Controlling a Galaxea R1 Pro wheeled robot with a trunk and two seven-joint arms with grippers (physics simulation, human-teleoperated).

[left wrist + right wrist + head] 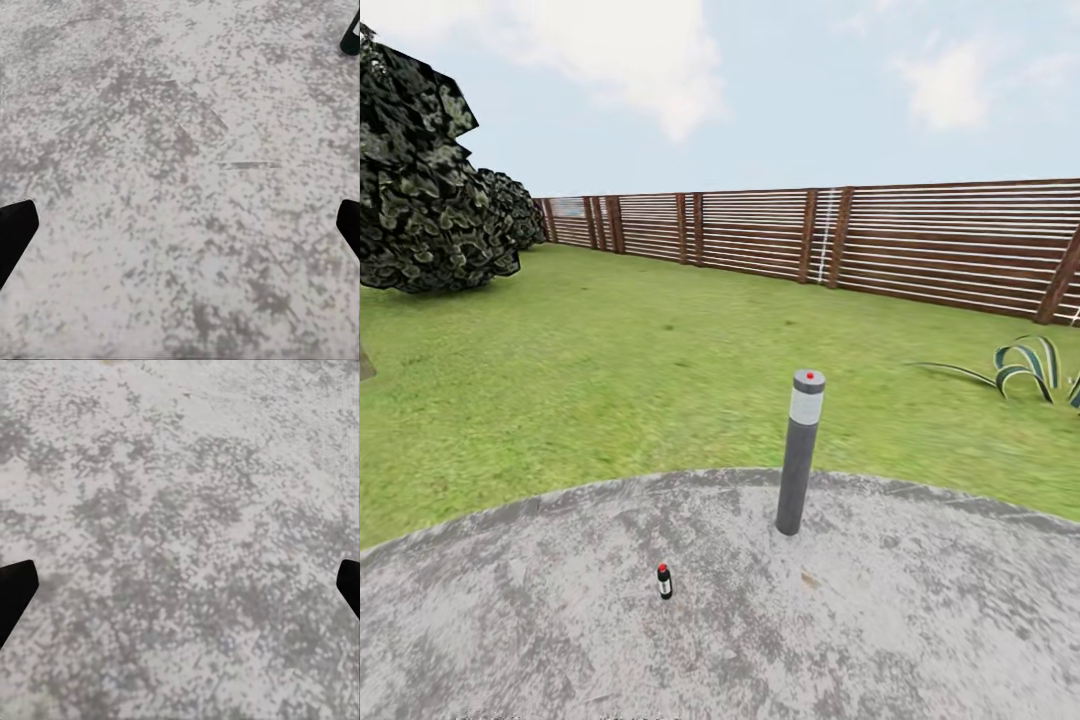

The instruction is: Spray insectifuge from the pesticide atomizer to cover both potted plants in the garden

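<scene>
The pesticide atomizer (664,580), a small dark bottle with a white label and a red-dotted top, stands upright on the round grey paved patio (920,640) of the garden, left of and nearer than the lamp post. A dark green edge at the corner of the left wrist view looks like the atomizer (351,36). My left gripper (180,232) is open over bare paving, its dark fingertips (15,232) wide apart. My right gripper (180,592) is open over paving too, with nothing between its fingers. The potted plants are out of view.
A grey lamp post (800,450) with a red dot stands at the patio's far edge. Green lawn (660,350) runs back to a brown slatted fence (860,240). A dark leafy tree (420,180) is far left, a striped agave (1030,365) at the right.
</scene>
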